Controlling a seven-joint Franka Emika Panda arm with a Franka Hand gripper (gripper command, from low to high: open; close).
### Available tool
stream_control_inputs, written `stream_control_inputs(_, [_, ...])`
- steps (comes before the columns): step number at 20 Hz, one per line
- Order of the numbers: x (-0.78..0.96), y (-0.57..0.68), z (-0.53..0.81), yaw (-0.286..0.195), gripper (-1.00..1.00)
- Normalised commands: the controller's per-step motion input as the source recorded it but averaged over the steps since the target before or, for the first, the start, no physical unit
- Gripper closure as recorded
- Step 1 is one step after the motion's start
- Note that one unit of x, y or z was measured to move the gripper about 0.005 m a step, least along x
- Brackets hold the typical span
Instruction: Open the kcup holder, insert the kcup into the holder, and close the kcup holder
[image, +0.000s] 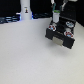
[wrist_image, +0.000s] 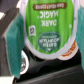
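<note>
Filling most of the wrist view, the kcup (wrist_image: 47, 27) sits clamped between teal jaws, its body hidden above the dim kcup holder (image: 61, 34).

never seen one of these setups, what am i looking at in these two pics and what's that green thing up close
Both pictures show one moment from two cameras. The exterior view is a camera off the machine, looking across a pale table. The machine is a single robot arm ending in a gripper, a two-fingered clamp, seen at the top towards the exterior view's right.

Beneath it sits the kcup holder, a black box that stores coffee pods; it looks pulled open, with a few pods showing inside, though the picture is blurry. Something white stands at the table's far edge, too blurred to name.

The wrist view is a camera on the arm itself, looking down past the fingers, which have teal pads. The green thing is the kcup, a small coffee pod pinched between them, with the holder dark below.
</note>
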Motion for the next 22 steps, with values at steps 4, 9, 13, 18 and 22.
stream_control_inputs(4, [0.52,0.52,0.18,-0.002,1.00])
stream_control_inputs(9, [0.36,0.46,0.09,0.000,1.00])
stream_control_inputs(13, [0.01,0.08,-0.10,0.012,1.00])
stream_control_inputs(18, [-0.03,0.02,-0.24,0.009,1.00])
stream_control_inputs(22, [0.01,-0.01,-0.25,0.006,1.00])
